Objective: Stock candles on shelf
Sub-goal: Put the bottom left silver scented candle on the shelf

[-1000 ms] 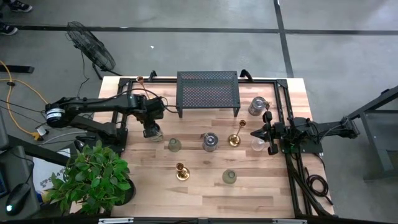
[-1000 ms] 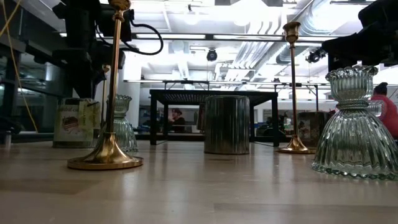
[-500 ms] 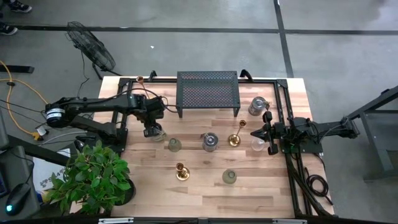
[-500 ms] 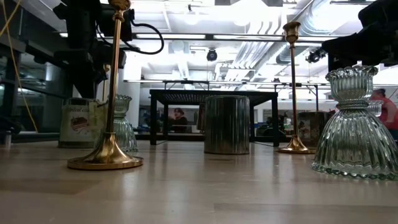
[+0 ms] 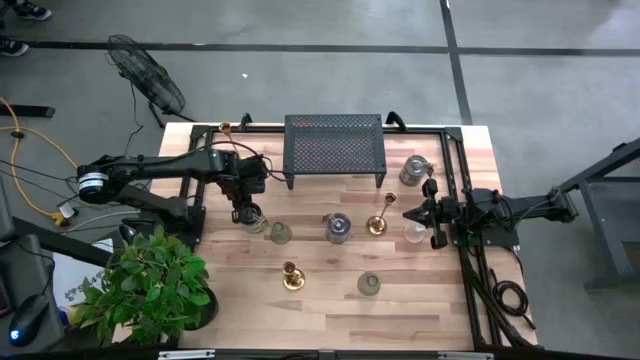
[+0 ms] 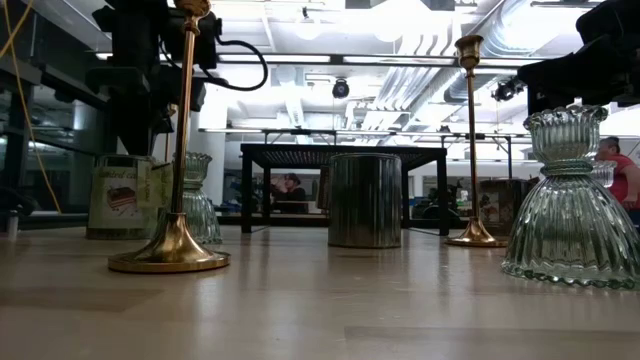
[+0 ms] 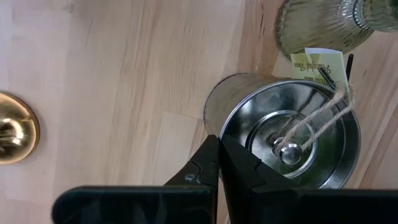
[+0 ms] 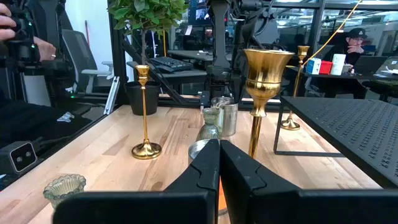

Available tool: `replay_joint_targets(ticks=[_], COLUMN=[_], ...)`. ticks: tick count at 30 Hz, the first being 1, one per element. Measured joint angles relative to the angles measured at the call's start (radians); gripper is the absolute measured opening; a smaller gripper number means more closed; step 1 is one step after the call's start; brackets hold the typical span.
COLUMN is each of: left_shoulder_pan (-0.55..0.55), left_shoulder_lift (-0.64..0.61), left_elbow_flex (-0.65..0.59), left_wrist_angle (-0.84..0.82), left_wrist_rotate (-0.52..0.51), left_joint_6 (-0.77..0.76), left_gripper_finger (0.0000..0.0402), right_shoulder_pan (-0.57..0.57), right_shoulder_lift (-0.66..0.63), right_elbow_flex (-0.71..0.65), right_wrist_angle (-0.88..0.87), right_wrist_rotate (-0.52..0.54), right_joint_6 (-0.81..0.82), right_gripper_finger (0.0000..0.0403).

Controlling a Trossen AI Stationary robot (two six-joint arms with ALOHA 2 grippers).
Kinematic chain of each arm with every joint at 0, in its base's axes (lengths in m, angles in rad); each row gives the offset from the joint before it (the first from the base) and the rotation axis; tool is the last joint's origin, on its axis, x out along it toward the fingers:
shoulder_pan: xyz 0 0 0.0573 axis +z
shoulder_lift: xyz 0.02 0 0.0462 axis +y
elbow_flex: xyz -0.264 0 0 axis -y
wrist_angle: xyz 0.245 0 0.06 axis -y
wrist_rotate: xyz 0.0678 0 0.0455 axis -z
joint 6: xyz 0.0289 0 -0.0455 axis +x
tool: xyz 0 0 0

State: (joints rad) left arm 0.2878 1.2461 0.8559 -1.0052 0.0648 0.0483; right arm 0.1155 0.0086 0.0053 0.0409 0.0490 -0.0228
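My left gripper (image 7: 219,146) has just narrowed from a small gap to fully pinched. Its tips now meet across the rim of the tin candle (image 7: 311,124), one outside the wall and one inside, so I judge I have it held. The tin has also shifted slightly on the table. It stands in front of the shelf (image 5: 334,145), off the shelf's left front corner, so the lift is still to come.

The pale tag (image 7: 317,65) tied on with twine carries cursive script I cannot read, and the tin's side label is also too small to read.

Farther off, my right gripper (image 5: 408,214) waits closed and empty by the shelf's right front corner.
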Motion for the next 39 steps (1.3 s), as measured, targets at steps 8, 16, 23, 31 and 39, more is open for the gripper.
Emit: replay_joint_targets(ticks=[8, 16, 23, 31, 39], left_shoulder_pan=[0.000, 0.000, 0.000, 0.000, 0.001], left_shoulder_lift=[0.001, 0.000, -0.002, -0.003, 0.033], left_elbow_flex=[0.035, 0.039, 0.059, 0.172, 0.346], left_wrist_angle=[-0.042, -0.042, -0.061, -0.150, -0.246], left_wrist_rotate=[-0.018, -0.028, -0.028, -0.053, -0.095], left_joint_6=[-0.010, -0.023, -0.028, -0.030, -0.017], left_gripper_finger=[0.0000, 0.0000, 0.0000, 0.0000, 0.0000], right_shoulder_pan=[0.000, 0.000, 0.000, 0.000, 0.000], right_shoulder_lift=[0.000, 0.000, 0.000, 0.000, 0.000], right_elbow_flex=[0.000, 0.000, 0.000, 0.000, 0.000], right_wrist_angle=[0.000, 0.000, 0.000, 0.000, 0.000], right_wrist_rotate=[0.000, 0.000, 0.000, 0.000, 0.000], right_joint_6=[0.000, 0.000, 0.000, 0.000, 0.000], right_gripper_finger=[0.0003, 0.0003, 0.0003, 0.0003, 0.0003])
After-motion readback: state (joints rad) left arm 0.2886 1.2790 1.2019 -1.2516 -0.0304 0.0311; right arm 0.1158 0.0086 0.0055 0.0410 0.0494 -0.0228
